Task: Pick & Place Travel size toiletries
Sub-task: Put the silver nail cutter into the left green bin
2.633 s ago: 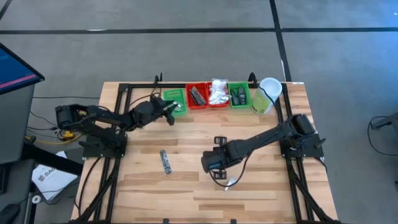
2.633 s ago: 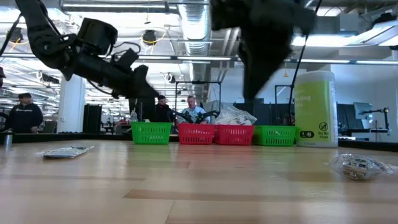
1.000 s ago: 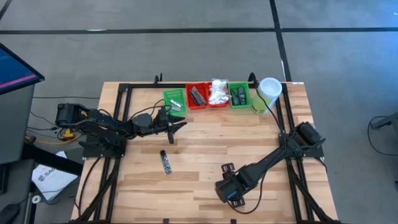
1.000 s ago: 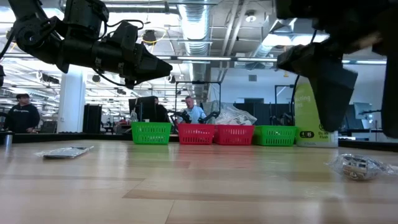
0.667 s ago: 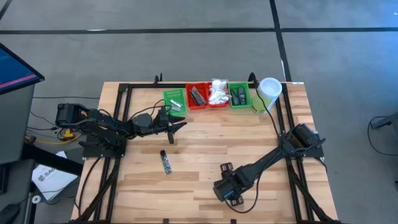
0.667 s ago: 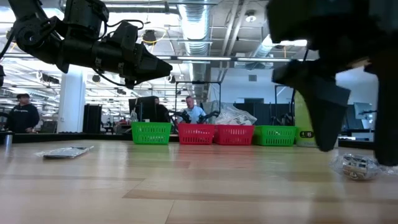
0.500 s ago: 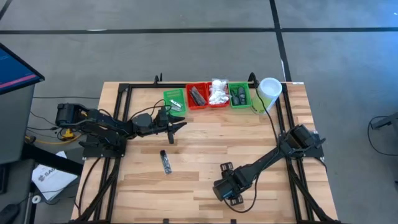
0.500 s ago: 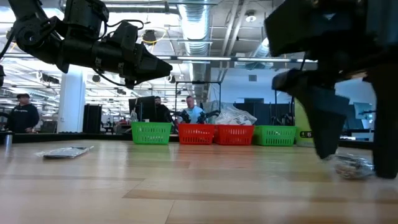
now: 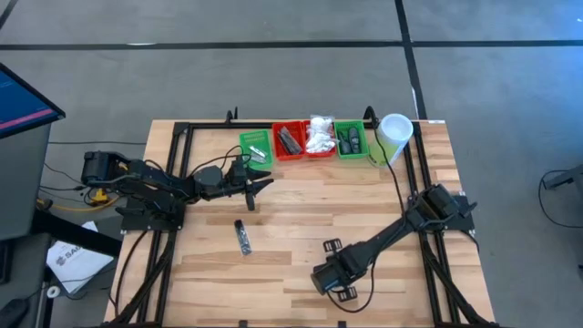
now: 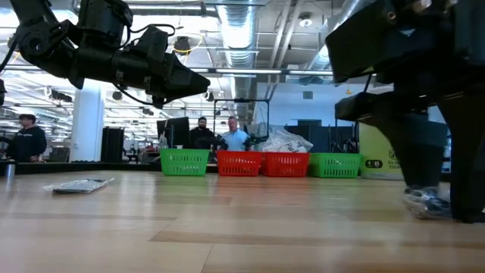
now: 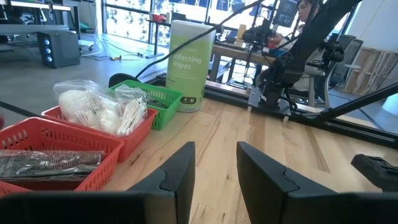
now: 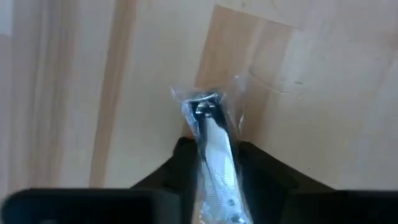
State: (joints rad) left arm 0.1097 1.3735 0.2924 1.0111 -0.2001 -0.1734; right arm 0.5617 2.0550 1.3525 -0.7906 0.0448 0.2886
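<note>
The right gripper is down at the table's near edge, about six o'clock from the trays, and its fingers are closed on a clear packet with a silvery piece inside. The right wrist view shows it plainly: a dark finger tight against each side of the wrapper, and the packet's free end lying on the wood. From the low view the same packet sits at the table surface between the big dark fingers; whether it has left the wood at all I cannot tell from here.

The left gripper hangs above the table, just at seven o'clock of the trays, pointing toward three o'clock. Its fingers stand a little apart with nothing between them.

A second wrapped item, dark and narrow, lies loose on the table at about six o'clock from the left gripper, well apart from the right one.

Along the far edge runs the row of trays: green tray, red tray with dark narrow pieces, another red one heaped with white packets, then a green tray with dark oval pieces. The pale green cylinder stands at the row's three o'clock end.

People sit in the room beyond.
</note>
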